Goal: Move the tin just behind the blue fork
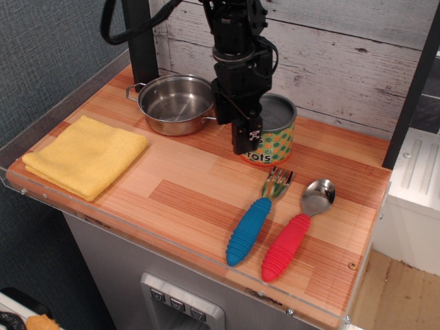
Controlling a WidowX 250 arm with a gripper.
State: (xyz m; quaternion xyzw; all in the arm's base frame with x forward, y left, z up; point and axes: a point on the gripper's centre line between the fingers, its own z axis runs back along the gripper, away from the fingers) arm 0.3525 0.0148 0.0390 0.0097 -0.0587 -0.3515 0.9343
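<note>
tin pushed by open fingers, just behind blue fork, near back wall

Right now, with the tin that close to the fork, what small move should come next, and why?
Probably keep pushing the tin right and back. The tin stands upright on the wooden table just behind the tines of the blue fork, so it looks nearly placed. The hand is on the tin's near left side; it is already open.
</note>
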